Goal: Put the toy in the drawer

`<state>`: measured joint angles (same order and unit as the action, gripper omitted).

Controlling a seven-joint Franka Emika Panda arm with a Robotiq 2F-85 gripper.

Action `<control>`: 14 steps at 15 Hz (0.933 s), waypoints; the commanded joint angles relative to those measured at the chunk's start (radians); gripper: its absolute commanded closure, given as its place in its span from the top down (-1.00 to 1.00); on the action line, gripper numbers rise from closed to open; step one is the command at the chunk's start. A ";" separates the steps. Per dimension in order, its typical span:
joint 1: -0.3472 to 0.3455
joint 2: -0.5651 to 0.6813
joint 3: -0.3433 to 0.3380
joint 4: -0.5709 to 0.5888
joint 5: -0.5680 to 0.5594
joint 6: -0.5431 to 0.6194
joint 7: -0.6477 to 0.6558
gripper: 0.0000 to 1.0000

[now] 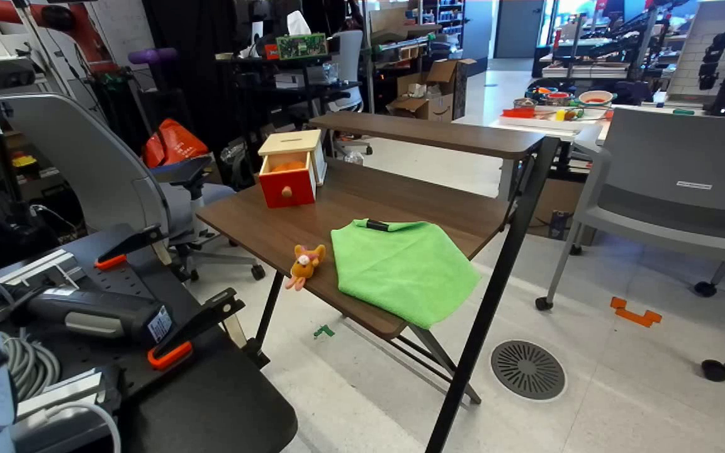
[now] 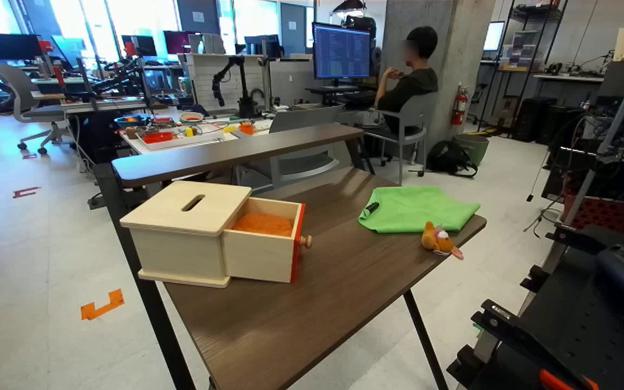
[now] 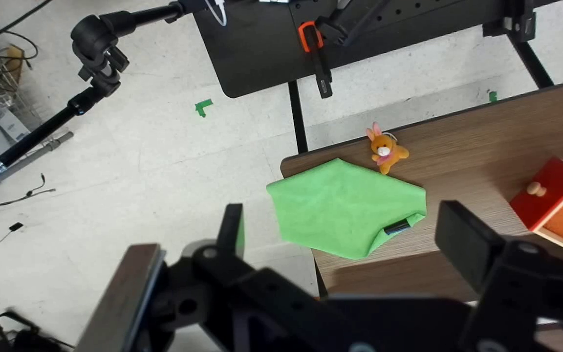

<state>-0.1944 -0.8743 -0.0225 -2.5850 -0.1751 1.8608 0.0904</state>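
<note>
A small plush toy rabbit of orange-brown fabric (image 3: 388, 153), with pink ears and a white muzzle, lies at the edge of the brown wood-grain table (image 2: 344, 287), its ears jutting past the rim. Just beside it spreads a bright green, soft-looking cloth (image 3: 342, 208), one corner folded over; whether the two touch cannot be told. A short black cylinder (image 3: 397, 227) rests at that fold. Well apart from the toy, a boxy pale-wood case (image 2: 176, 252) with a slotted top has its red-fronted wooden drawer (image 1: 296, 187) standing open, with a round knob and a fuzzy orange lining. A raised brown shelf (image 1: 425, 133) runs along one side of the table. Past the toy's edge stands a black perforated worktop (image 3: 262, 58), a black clamp with an orange grip (image 3: 321, 76) overhanging its rim. In the wrist view, the black hand (image 3: 342, 222) has its blocky fingers (image 3: 465, 242) spread wide, holding nothing.
</note>
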 commanded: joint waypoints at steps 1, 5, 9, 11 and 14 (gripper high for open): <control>0.014 0.001 -0.009 0.003 -0.008 -0.005 0.008 1.00; 0.014 0.001 -0.009 0.003 -0.008 -0.005 0.008 1.00; 0.014 0.001 -0.009 0.003 -0.008 -0.005 0.008 1.00; 0.014 0.001 -0.009 0.003 -0.008 -0.005 0.008 1.00; 0.012 0.039 0.004 -0.017 -0.005 0.054 0.044 1.00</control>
<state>-0.1936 -0.8734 -0.0226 -2.5881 -0.1751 1.8608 0.0904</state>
